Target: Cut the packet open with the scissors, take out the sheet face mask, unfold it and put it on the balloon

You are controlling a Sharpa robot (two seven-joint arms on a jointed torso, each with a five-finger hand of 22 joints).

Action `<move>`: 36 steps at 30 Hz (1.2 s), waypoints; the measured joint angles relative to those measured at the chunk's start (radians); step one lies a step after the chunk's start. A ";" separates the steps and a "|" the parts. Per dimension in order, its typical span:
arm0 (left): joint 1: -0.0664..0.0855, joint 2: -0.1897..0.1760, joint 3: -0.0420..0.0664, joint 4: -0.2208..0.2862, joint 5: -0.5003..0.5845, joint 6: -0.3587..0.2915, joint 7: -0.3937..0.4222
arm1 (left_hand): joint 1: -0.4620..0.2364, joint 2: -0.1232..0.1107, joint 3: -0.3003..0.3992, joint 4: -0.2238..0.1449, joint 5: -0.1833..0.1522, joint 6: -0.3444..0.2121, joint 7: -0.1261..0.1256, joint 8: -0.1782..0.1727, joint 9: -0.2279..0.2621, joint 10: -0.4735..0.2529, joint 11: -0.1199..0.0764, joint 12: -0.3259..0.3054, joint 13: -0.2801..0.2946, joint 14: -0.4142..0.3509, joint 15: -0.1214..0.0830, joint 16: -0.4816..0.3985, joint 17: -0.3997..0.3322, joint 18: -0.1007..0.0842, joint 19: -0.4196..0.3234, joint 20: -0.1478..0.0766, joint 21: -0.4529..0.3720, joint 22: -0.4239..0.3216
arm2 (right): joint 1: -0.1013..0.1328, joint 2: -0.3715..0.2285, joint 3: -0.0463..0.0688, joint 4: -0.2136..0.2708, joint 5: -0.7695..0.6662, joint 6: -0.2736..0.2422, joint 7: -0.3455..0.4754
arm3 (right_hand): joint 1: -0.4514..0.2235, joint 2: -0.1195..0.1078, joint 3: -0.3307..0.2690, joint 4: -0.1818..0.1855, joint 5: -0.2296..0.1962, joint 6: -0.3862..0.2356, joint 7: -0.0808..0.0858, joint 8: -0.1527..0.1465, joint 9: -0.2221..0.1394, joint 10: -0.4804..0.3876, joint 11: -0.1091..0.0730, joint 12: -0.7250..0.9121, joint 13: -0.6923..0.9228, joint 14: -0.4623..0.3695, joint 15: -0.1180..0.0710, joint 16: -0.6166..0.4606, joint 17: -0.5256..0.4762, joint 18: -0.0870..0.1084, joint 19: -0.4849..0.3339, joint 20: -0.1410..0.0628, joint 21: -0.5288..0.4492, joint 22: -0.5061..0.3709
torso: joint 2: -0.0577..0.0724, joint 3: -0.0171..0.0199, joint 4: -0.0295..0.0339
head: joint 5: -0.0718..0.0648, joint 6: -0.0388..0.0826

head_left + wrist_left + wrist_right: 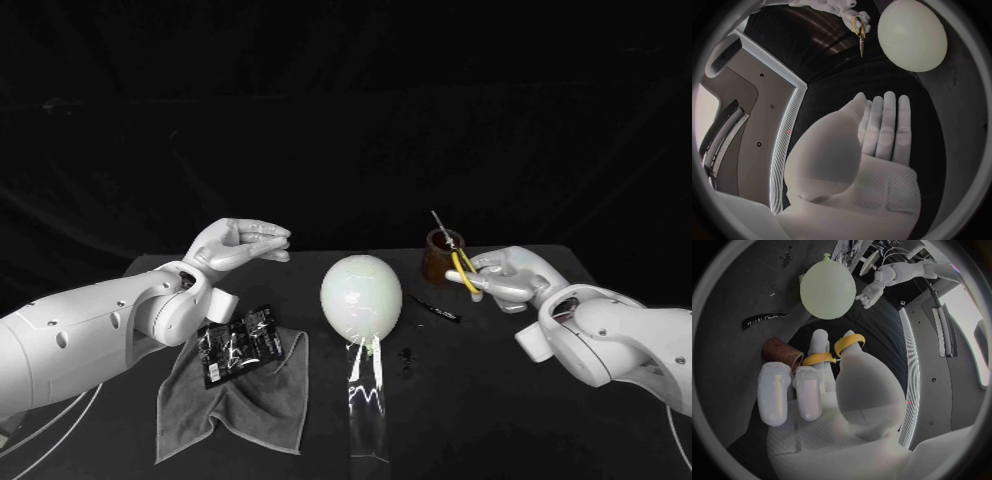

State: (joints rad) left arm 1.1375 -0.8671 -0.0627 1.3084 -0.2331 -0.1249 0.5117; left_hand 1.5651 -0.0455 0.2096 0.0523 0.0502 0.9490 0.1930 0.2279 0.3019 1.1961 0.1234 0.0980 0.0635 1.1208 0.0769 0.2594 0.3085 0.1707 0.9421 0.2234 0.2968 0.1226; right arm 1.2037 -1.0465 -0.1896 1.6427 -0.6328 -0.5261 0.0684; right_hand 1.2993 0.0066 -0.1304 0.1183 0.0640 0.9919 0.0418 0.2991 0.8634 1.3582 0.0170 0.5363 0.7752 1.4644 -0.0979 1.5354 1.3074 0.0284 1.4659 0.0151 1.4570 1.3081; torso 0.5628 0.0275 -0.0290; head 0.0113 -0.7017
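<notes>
The pale balloon [361,293] stands upright at the table's middle, also seen as the balloon [912,34] and the balloon [827,288]. My right hand [498,278] is to its right and grips the yellow-handled scissors [464,272], with fingers through the yellow handles [836,352]. The scissors' blades point away from that hand [839,7]. The black packet [238,343] lies on a grey cloth [238,400] left of the balloon. My left hand [238,245] is raised above and behind the packet, holding nothing, its fingers [886,125] stretched out.
A brown cup [444,255] stands just behind my right hand, close to the fingers [779,351]. A small black strip [433,308] lies on the table between balloon and right hand. A clear strip [368,400] runs forward from under the balloon.
</notes>
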 measured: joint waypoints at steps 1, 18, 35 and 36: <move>0.006 0.005 0.000 -0.002 0.000 0.002 -0.005 | 0.012 0.000 0.020 -0.004 0.000 0.004 0.001 -0.004 -0.004 0.003 0.003 -0.007 0.000 0.002 -0.001 0.000 0.000 0.000 0.002 -0.002 0.006 0.003 | 0.003 0.005 0.000 -0.003 -0.012 0.002 -0.006 | 0.000 0.000 0.006 -0.006 0.000 0.001 0.001 -0.003 -0.002 0.001 0.001 0.000 0.000 0.000 0.000 0.000 0.000 0.000 0.002 0.002 0.000 0.000 | 0.000 0.0000 0.0001 | -0.003 0.003; 0.070 0.075 -0.001 -0.078 -0.015 0.014 -0.064 | -0.080 -0.102 0.131 0.061 0.000 -0.003 0.017 -0.050 -0.043 -0.020 0.026 -0.032 -0.001 -0.041 0.032 -0.049 -0.002 -0.001 -0.047 0.023 -0.002 -0.006 | 0.078 0.106 0.003 -0.092 -0.278 0.091 -0.105 | -0.029 0.029 0.113 0.050 0.000 0.044 0.013 -0.070 -0.011 0.007 0.007 0.000 0.000 0.002 0.009 -0.004 0.001 0.000 0.000 0.011 0.000 -0.001 | 0.001 -0.0006 0.0022 | -0.047 0.028; 0.176 0.129 0.000 -0.203 -0.065 0.013 -0.075 | -0.102 -0.147 0.149 0.093 0.000 -0.019 0.032 -0.060 -0.052 -0.073 0.047 -0.032 -0.001 -0.136 0.063 -0.106 -0.013 -0.002 -0.109 0.061 -0.051 -0.038 | 0.142 0.250 0.006 -0.240 -0.611 0.226 -0.232 | -0.087 0.022 0.308 0.145 -0.006 0.059 0.019 -0.079 0.059 0.005 0.010 0.001 0.086 0.002 0.013 -0.008 0.001 0.000 -0.002 0.012 0.010 0.000 | 0.000 -0.0001 0.0016 | -0.055 0.044; 0.181 0.136 0.000 -0.214 -0.068 0.013 -0.075 | -0.104 -0.149 0.148 0.094 0.000 -0.019 0.032 -0.063 -0.052 -0.078 0.048 -0.032 -0.001 -0.145 0.065 -0.111 -0.014 -0.002 -0.112 0.061 -0.054 -0.040 | 0.146 0.264 0.006 -0.254 -0.637 0.231 -0.243 | -0.089 0.020 0.310 0.146 -0.006 0.059 0.019 -0.079 0.060 0.005 0.010 0.001 0.086 0.002 0.013 -0.008 0.000 0.000 -0.002 0.012 0.010 0.000 | 0.000 -0.0001 0.0016 | -0.055 0.046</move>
State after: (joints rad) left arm 1.3190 -0.7315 -0.0622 1.0943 -0.3014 -0.1116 0.4368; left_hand 1.4607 -0.1949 0.3575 0.1465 0.0502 0.9303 0.2255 0.1647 0.2495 1.1181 0.1718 0.0659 0.0629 0.9758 0.1417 0.1484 0.2944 0.1691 0.8303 0.2844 0.2432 0.0828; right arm 1.3496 -0.7822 -0.1831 1.3891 -1.2696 -0.2950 -0.1746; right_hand 1.2104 0.0270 0.1791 0.2647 0.0578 1.0513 0.0603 0.2203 0.9237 1.3635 0.0266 0.5371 0.8611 1.4665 -0.0849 1.5274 1.3078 0.0283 1.4643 0.0275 1.4668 1.3081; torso 0.5628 0.0274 -0.0273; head -0.0437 -0.6560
